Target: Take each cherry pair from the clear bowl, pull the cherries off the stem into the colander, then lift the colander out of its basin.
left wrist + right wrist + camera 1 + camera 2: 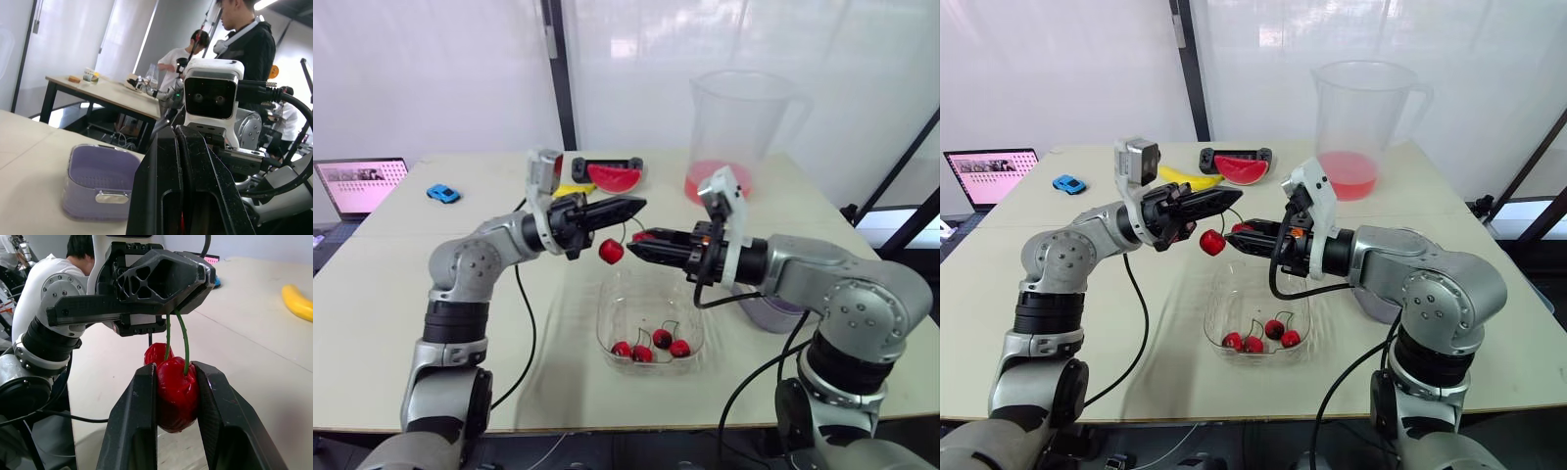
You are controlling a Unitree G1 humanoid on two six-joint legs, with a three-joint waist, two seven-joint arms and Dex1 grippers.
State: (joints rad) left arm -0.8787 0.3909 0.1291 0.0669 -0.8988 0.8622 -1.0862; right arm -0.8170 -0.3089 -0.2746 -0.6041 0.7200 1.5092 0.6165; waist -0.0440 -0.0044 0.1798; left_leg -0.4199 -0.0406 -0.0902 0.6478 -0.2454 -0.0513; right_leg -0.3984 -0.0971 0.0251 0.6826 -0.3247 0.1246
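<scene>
A cherry pair hangs above the clear bowl [605,311]. My left gripper [639,206] is shut on the top of its green stems [185,340]. My right gripper [176,372] is shut on one cherry [177,396] of the pair, facing the left gripper. The other cherry [612,252] dangles free just below the left fingers. Several more cherries [651,346] with stems lie in the bowl's near end. The purple colander [100,178] sits in its basin on the table beyond my right forearm, partly hidden by that arm in the eye views.
A tall clear pitcher [739,127] with red liquid stands at the back right. A watermelon slice [615,177], a banana [570,189] and a black controller [607,162] lie behind the grippers. A blue toy car [442,193] and a laptop [362,184] sit far left. People [244,44] stand beyond the table.
</scene>
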